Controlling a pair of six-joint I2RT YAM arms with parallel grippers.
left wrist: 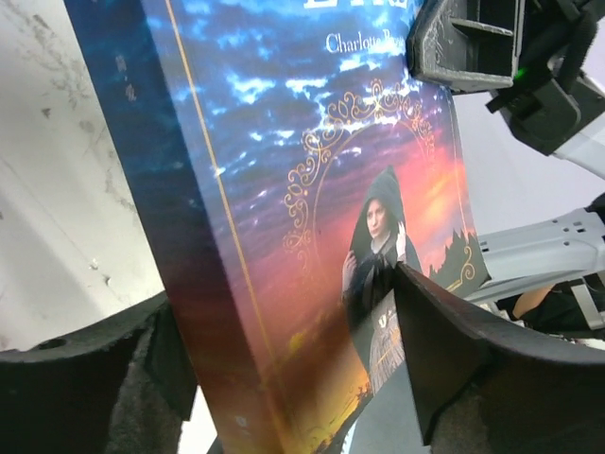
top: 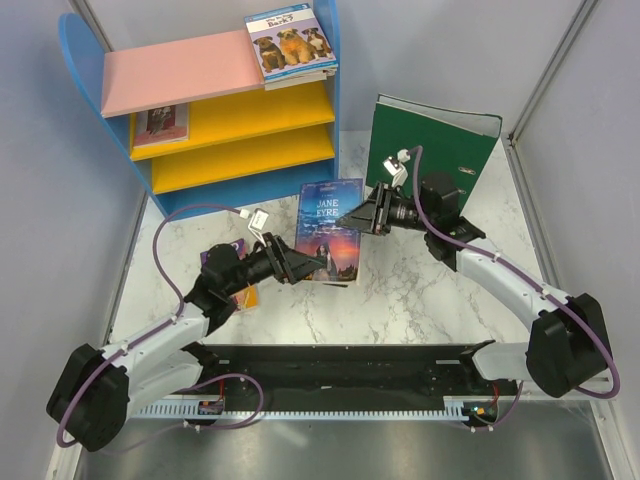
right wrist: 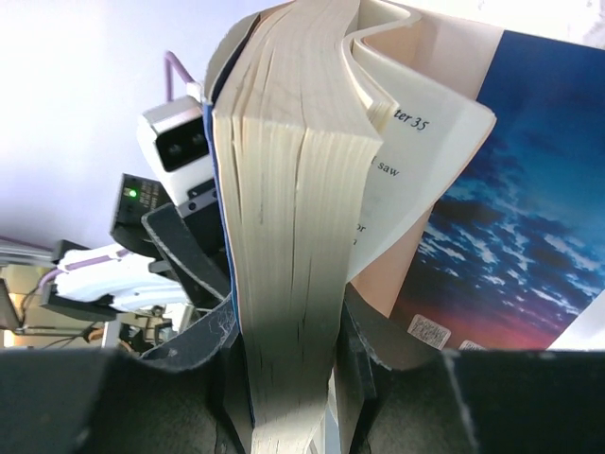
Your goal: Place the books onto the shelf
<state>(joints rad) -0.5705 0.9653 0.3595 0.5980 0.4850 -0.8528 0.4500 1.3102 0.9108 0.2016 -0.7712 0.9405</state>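
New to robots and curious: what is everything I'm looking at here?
shelf: one, blue sides, pink top, two yellow boards, back left.
puppy book: one, pale blue, right end of pink top.
tan book: one, left on upper yellow board.
Jane Eyre book: one, dark blue, mid-table, between both grippers.
purple book: one, partly hidden under left arm.
binder: one, green, standing back right.
table: one, white marble.
left gripper: black, astride the Jane Eyre book's lower left corner.
right gripper: black, clamping its page edge.

Jane Eyre (top: 330, 232) before shelf (top: 170, 72), binder (top: 445, 140) right
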